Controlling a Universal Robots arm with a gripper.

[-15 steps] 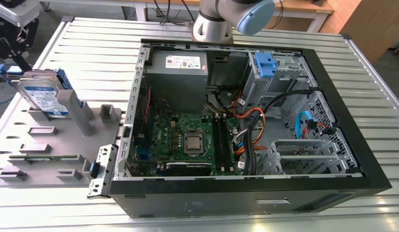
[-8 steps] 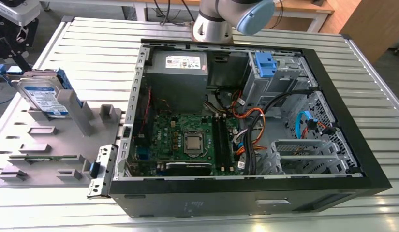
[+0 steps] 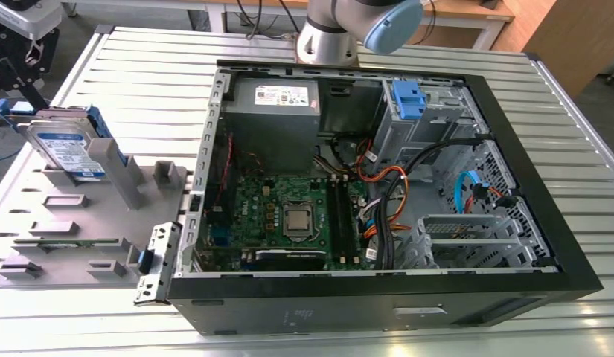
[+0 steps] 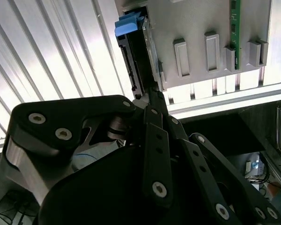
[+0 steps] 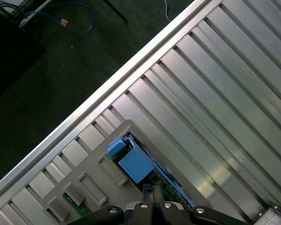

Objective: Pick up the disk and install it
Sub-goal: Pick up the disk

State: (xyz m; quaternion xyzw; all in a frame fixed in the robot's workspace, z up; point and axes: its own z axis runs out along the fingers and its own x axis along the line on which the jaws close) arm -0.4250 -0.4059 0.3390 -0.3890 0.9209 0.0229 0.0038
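Note:
The disk (image 3: 71, 146) stands upright on its edge in a slot of the grey fixture plate (image 3: 48, 223), on the exterior view's left. It is silver with a white-and-blue label and a blue carrier frame. My gripper (image 3: 30, 97) hangs just above the disk's top edge, beside the blue carrier end. In both wrist views the disk (image 4: 133, 58) (image 5: 136, 164) shows edge-on, with the blue carrier tab uppermost. The gripper (image 4: 153, 93) (image 5: 152, 189) is shut, its fingertips pressed together right at the disk's edge, with nothing seen between them.
An open black computer case (image 3: 386, 297) lies on the slatted metal table (image 3: 148, 67), with a green motherboard (image 3: 286, 216), a grey power-supply box (image 3: 274, 111), cables and a drive cage with a blue latch (image 3: 408, 100). The arm's base (image 3: 332, 37) stands behind the case.

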